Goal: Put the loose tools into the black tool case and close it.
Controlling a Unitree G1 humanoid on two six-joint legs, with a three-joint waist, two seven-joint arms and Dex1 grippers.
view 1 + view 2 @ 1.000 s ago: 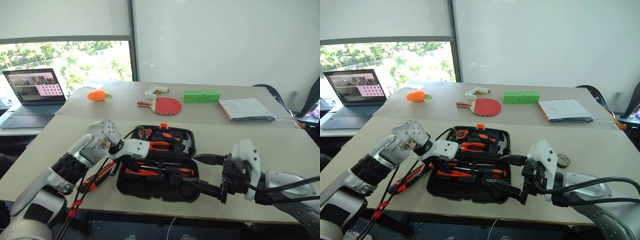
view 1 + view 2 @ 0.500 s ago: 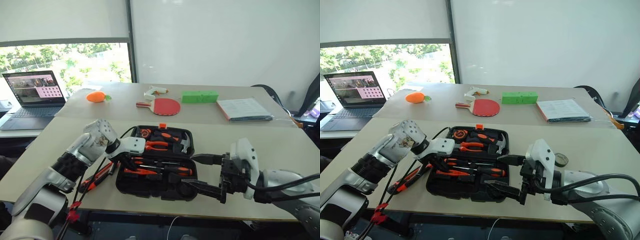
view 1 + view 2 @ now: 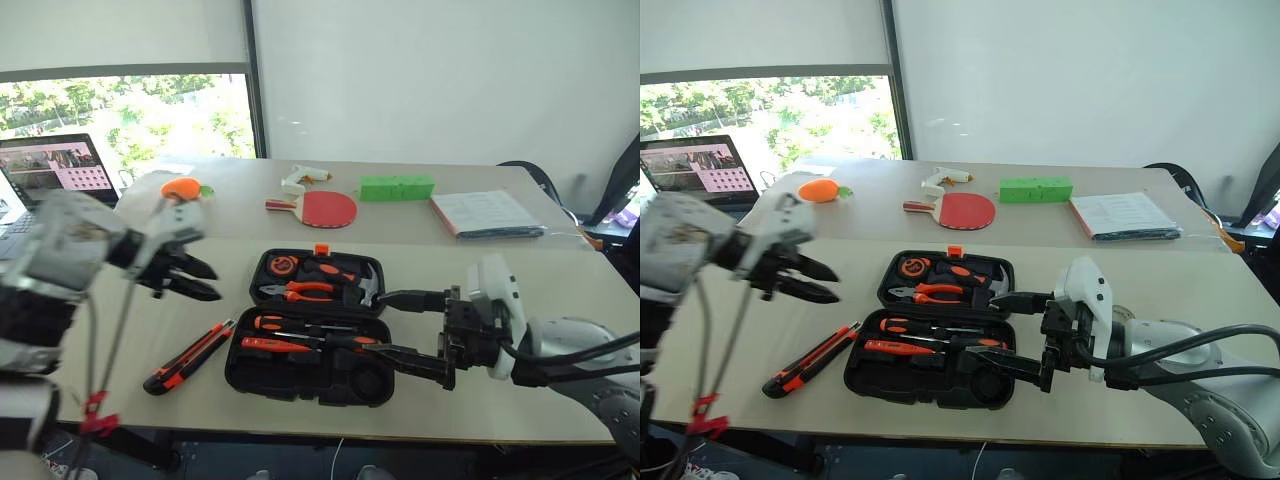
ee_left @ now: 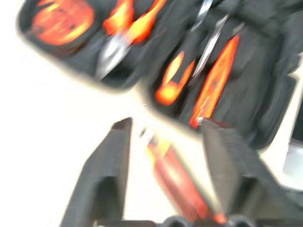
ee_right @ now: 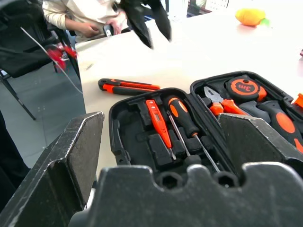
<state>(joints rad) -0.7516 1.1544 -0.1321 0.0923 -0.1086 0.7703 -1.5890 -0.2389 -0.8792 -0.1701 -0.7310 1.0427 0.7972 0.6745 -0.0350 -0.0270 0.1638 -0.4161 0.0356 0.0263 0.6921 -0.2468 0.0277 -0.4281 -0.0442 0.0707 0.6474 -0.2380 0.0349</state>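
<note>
So the tool case (image 3: 312, 325) is sitting open near the front edge of the table (image 3: 560, 290), a bit left of the middle. Screwdrivers (image 3: 300, 335) are already lying in the front half, and pliers (image 3: 300, 292) and a tape measure (image 3: 281, 265) sit in the back half.

The thing that matters now is the utility knife (image 3: 190, 356). It's loose on the table just off the case's left side, close to the front edge, not touching the case as far as I can tell. Its long axis runs diagonally: one end points toward the front-left corner of the table, the other toward the case.

The left gripper (image 3: 185, 277) hangs above the table, up and to the left of the knife, fingers spread apart with nothing between them. In the left wrist view the knife shows right between those fingers (image 4: 106, 170), so it looks roughly lined up already.

The right gripper (image 3: 395, 325) is parked at the case's right side, jaws wide open and empty, pointing across the case. The whole case lies between it and the knife.

My guess: the left arm is clearly the closer one, and it'd want to drop down and close across the handle, not along it.
</note>
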